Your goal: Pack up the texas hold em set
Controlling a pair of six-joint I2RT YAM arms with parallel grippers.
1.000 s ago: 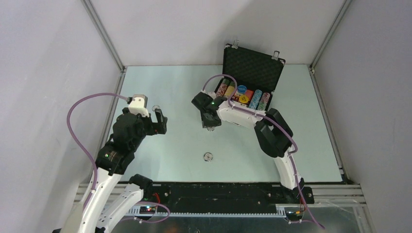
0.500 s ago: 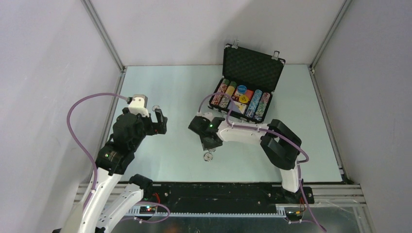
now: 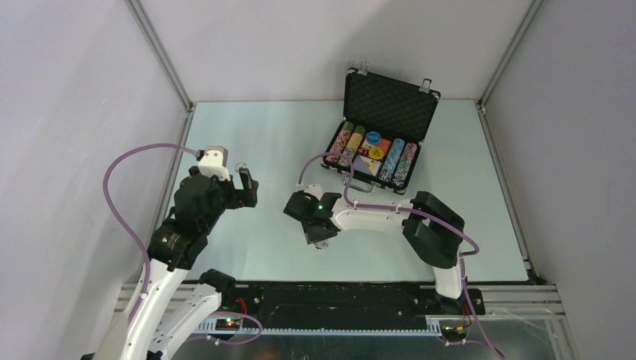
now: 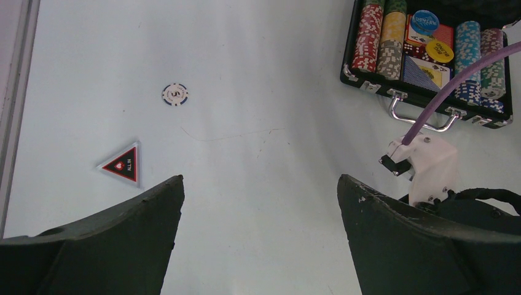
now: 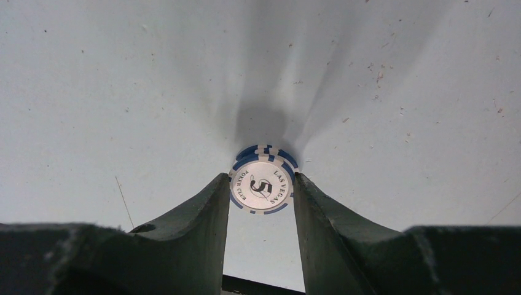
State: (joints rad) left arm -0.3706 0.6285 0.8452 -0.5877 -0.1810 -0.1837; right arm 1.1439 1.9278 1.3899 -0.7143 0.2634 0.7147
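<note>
The pale table (image 3: 247, 135) is carrying the black briefcase (image 3: 390, 101), which is sitting toward the far right with its lid standing upright and rows of chips (image 4: 382, 43) lying in its tray. The right arm (image 3: 375, 216) is reaching across to the near middle of the table, well apart from the briefcase, with the right claw (image 3: 321, 238) pointing down. That claw is standing about half open, its fingers (image 5: 203, 221) bracketing a white-and-blue poker chip (image 5: 263, 185) that is right over another chip on the table. The fingers are sitting right against the chip's rim, but I cannot tell whether they are squeezing it. The left claw (image 4: 259, 181) is hovering over the left side, gaping wide and holding nothing. Ahead of it a dark triangular piece (image 4: 121, 165) and a third chip (image 4: 175, 94) are lying loose on the table, apart from each other.
</note>
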